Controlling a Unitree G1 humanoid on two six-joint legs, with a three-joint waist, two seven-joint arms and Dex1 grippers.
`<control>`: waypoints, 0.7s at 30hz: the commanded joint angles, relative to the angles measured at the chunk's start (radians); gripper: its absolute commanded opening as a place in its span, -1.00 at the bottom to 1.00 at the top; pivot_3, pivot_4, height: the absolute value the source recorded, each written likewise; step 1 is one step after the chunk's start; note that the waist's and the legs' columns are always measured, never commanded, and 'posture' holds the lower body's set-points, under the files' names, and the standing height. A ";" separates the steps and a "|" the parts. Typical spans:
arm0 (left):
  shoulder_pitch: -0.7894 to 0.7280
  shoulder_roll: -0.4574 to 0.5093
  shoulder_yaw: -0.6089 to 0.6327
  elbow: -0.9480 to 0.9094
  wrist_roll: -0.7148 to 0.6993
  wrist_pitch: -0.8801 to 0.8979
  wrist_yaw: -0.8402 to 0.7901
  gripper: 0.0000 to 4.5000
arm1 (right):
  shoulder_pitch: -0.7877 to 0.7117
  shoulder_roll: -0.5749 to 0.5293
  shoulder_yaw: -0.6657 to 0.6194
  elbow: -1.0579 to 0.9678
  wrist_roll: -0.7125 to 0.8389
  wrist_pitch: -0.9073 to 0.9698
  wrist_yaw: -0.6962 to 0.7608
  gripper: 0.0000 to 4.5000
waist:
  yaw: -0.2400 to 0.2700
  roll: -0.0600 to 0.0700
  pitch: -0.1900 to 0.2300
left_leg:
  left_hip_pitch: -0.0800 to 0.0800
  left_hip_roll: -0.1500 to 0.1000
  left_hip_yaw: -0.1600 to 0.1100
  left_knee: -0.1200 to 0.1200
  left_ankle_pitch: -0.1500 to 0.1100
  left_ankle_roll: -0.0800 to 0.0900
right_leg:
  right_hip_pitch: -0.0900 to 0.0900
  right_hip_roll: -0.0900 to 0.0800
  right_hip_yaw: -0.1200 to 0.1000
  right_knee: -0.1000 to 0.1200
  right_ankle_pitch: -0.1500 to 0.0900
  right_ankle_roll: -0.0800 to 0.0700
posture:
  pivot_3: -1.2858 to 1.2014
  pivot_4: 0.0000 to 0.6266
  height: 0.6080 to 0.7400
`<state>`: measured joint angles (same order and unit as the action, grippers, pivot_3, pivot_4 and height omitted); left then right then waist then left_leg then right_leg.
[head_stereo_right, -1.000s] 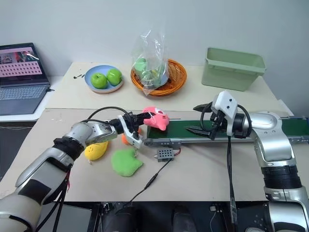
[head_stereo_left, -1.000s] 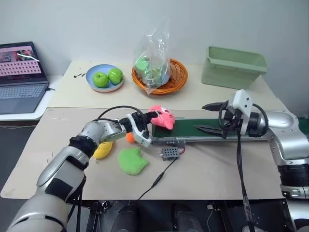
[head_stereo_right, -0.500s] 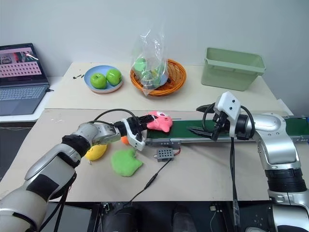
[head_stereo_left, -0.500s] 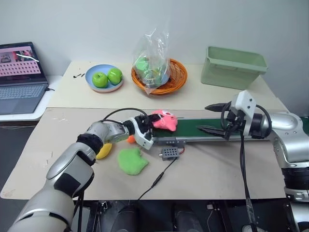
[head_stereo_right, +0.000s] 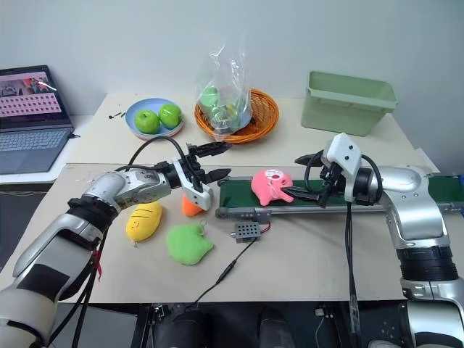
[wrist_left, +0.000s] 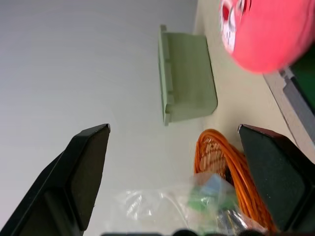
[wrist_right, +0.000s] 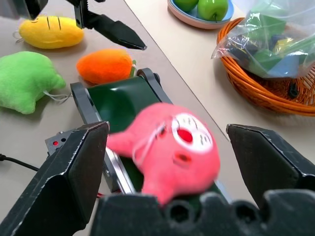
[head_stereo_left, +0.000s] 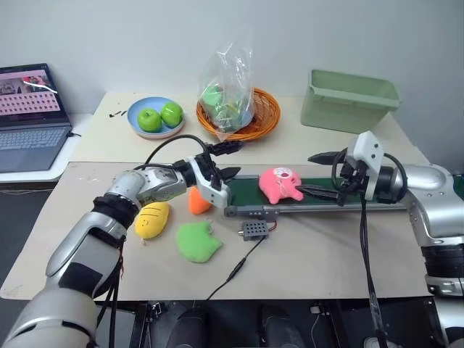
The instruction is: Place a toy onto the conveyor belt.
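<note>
The pink toy lies on the dark green conveyor belt, near its left end, with its pale face patch turned up. My left gripper hangs open just left of the belt's end, apart from the toy and with nothing between its fingers. My right gripper is open over the belt on the toy's right side. The toy sits just ahead of the right gripper's spread fingers, not gripped.
A yellow plush, an orange carrot plush and a green plush lie left of the belt. A grey box with a cable sits in front. A green bin, basket, apple plate and laptop stand behind.
My left gripper opened, let go of the pink toy and drew up. The toy now lies further along the belt. The right arm stayed put.
</note>
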<state>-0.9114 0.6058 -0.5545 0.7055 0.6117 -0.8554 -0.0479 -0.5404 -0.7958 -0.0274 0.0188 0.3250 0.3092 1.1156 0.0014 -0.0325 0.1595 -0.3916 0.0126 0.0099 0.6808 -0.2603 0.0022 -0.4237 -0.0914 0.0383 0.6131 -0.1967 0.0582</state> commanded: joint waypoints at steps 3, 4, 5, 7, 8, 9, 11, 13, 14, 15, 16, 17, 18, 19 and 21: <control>0.202 0.049 0.067 -0.291 -0.664 0.285 -0.652 0.98 | -0.049 -0.020 -0.004 0.014 -0.012 -0.038 0.026 1.00 | -0.013 0.000 0.000 | 0.000 0.000 0.000 0.000 0.000 0.000 | 0.000 0.000 0.000 0.000 0.000 0.000 | 0.03 -0.52 1.00; 0.248 0.068 0.100 -0.363 -0.753 0.409 -0.708 0.98 | -0.058 -0.019 0.000 0.016 -0.013 -0.040 0.030 1.00 | -0.014 0.000 0.001 | 0.000 0.000 0.000 0.001 0.000 0.000 | -0.001 0.000 0.000 0.000 0.000 0.000 | 0.03 -0.52 1.00; 0.292 0.094 0.132 -0.436 -0.837 0.524 -0.757 0.98 | -0.067 -0.018 0.004 0.018 -0.014 -0.042 0.034 1.00 | -0.015 0.001 0.001 | -0.001 0.001 0.000 0.001 0.000 0.000 | -0.001 0.001 0.000 0.001 0.000 0.000 | 0.03 -0.52 1.00; 0.357 0.138 0.194 -0.552 -0.943 0.699 -0.802 0.98 | -0.080 -0.015 0.009 0.020 -0.015 -0.044 0.040 1.00 | -0.019 0.001 0.001 | 0.000 0.001 -0.001 0.002 0.000 0.000 | -0.001 0.001 0.001 0.001 0.000 0.000 | 0.03 -0.52 1.00; 0.376 0.152 0.220 -0.599 -0.974 0.770 -0.811 0.98 | -0.084 -0.014 0.010 0.022 -0.016 -0.045 0.043 1.00 | -0.021 0.001 0.001 | 0.000 0.002 -0.001 0.002 0.000 0.000 | 0.000 0.001 0.001 0.001 0.000 0.000 | 0.03 -0.52 1.00; 0.394 0.163 0.244 -0.641 -0.993 0.833 -0.811 0.98 | -0.086 -0.014 0.010 0.022 -0.016 -0.044 0.046 1.00 | -0.020 0.001 0.001 | 0.001 0.002 -0.001 0.002 0.000 0.000 | 0.000 0.002 0.001 0.001 0.000 0.000 | 0.03 -0.52 1.00; 0.441 0.185 0.297 -0.725 -1.029 0.932 -0.803 0.98 | -0.093 -0.012 0.011 0.023 -0.014 -0.041 0.052 1.00 | -0.019 0.001 0.001 | 0.002 0.001 -0.001 0.002 0.000 0.000 | 0.000 0.001 0.001 0.001 0.000 0.000 | 0.03 -0.52 1.00; 0.490 0.199 0.359 -0.802 -1.075 1.027 -0.782 0.98 | -0.104 -0.007 0.013 0.029 -0.013 -0.041 0.059 1.00 | -0.018 0.001 0.001 | 0.002 0.001 -0.001 0.002 0.000 0.000 | 0.001 0.001 0.001 0.000 0.000 0.000 | 0.03 -0.52 1.00; 0.511 0.200 0.388 -0.830 -1.090 1.057 -0.775 0.98 | -0.112 -0.002 0.016 0.035 -0.015 -0.043 0.060 1.00 | -0.018 0.001 0.001 | 0.002 0.001 -0.001 0.002 0.000 0.000 | 0.001 0.001 0.001 0.000 0.000 0.000 | 0.03 -0.52 1.00; 0.528 0.197 0.413 -0.851 -1.097 1.078 -0.767 0.98 | -0.118 0.003 0.020 0.040 -0.016 -0.046 0.062 1.00 | -0.018 0.001 0.001 | 0.001 0.001 -0.001 0.002 0.000 0.000 | 0.001 0.001 0.001 0.000 0.000 0.000 | 0.03 -0.52 1.00; 0.545 0.192 0.434 -0.871 -1.096 1.090 -0.758 0.98 | -0.125 0.010 0.022 0.043 -0.012 -0.044 0.065 1.00 | -0.017 0.001 0.001 | 0.001 0.001 -0.001 0.002 0.000 0.000 | 0.000 0.001 0.001 0.000 0.000 0.000 | 0.03 -0.52 1.00; 0.557 0.190 0.448 -0.889 -1.091 1.101 -0.754 0.98 | -0.130 0.016 0.023 0.043 -0.007 -0.040 0.069 1.00 | -0.016 0.001 0.001 | 0.001 0.001 -0.001 0.002 0.000 0.000 | 0.000 0.001 0.001 0.000 0.000 0.000 | 0.03 -0.52 1.00; 0.566 0.189 0.456 -0.902 -1.080 1.108 -0.749 0.98 | -0.133 0.021 0.023 0.042 -0.001 -0.036 0.073 1.00 | -0.016 0.001 0.001 | 0.001 0.001 -0.001 0.002 0.000 0.000 | 0.000 0.001 0.001 -0.001 0.000 0.000 | 0.03 -0.52 1.00; 0.573 0.181 0.467 -0.913 -1.068 1.110 -0.738 0.98 | -0.137 0.026 0.023 0.042 0.004 -0.033 0.078 1.00 | -0.015 0.001 0.001 | 0.002 0.001 -0.001 0.002 0.000 0.000 | 0.000 0.001 0.001 -0.001 0.000 0.000 | 0.03 -0.52 1.00; 0.576 0.155 0.488 -0.925 -1.062 1.113 -0.713 0.98 | -0.143 0.034 0.021 0.040 0.013 -0.024 0.086 1.00 | -0.013 0.001 0.001 | 0.002 0.001 -0.001 0.002 0.000 0.000 | 0.001 0.001 0.001 -0.001 0.000 0.000 | 0.03 -0.52 1.00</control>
<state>-0.3334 0.7782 -0.1091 -0.1767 -0.4612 0.2600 -0.7891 -0.6557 -0.7631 0.0132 0.0772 0.3033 0.2894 1.1932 -0.0113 -0.0316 0.1604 -0.3895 0.0135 0.0093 0.6827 -0.2604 0.0025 -0.4230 -0.0903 0.0394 0.6120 -0.1970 0.0582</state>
